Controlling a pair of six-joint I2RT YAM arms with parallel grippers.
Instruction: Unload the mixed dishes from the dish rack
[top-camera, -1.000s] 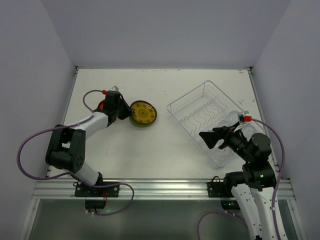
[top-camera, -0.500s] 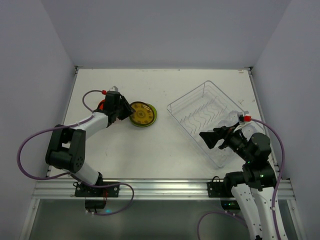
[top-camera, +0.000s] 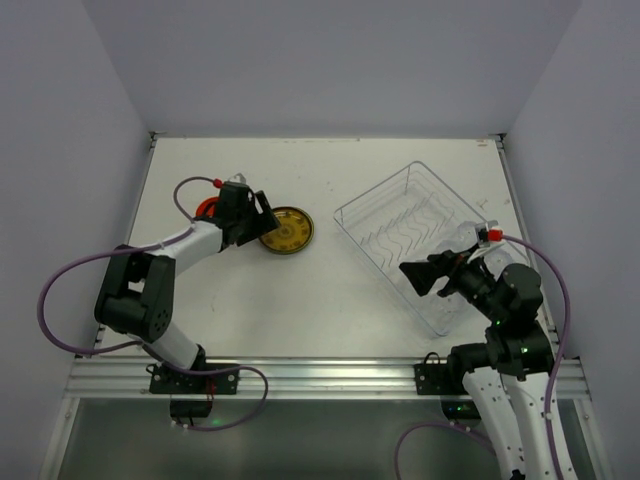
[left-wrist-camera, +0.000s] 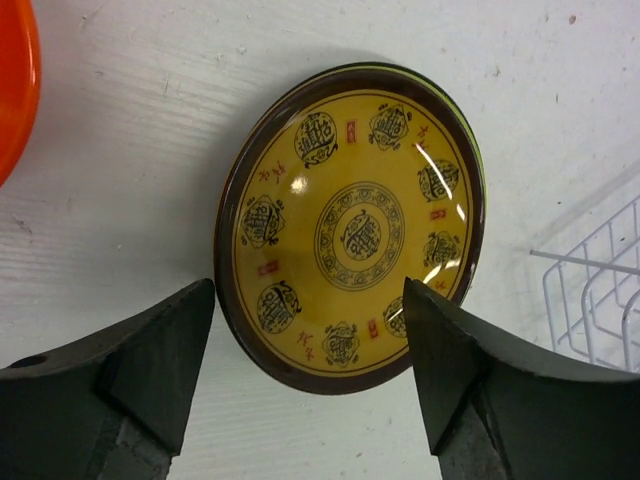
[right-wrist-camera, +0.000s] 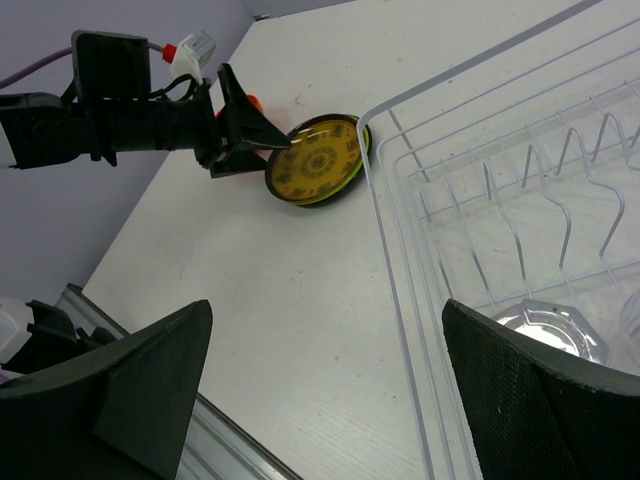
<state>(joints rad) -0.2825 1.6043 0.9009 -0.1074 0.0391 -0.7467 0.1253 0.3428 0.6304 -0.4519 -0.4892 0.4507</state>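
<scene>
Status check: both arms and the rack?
Left gripper open over patterned plate, plate flat on table. Right gripper open over dish rack rim. Clear cups inside. No obstruction seen.

White table bore: orange bowl, far left; stacked plates, yellow on top, beside it; white wire rack, right.

A white table, lightly scuffed, is enclosed by plain pale lavender walls on three sides. An aluminium rail is fixed along its near edge. Even light is cast.
</scene>
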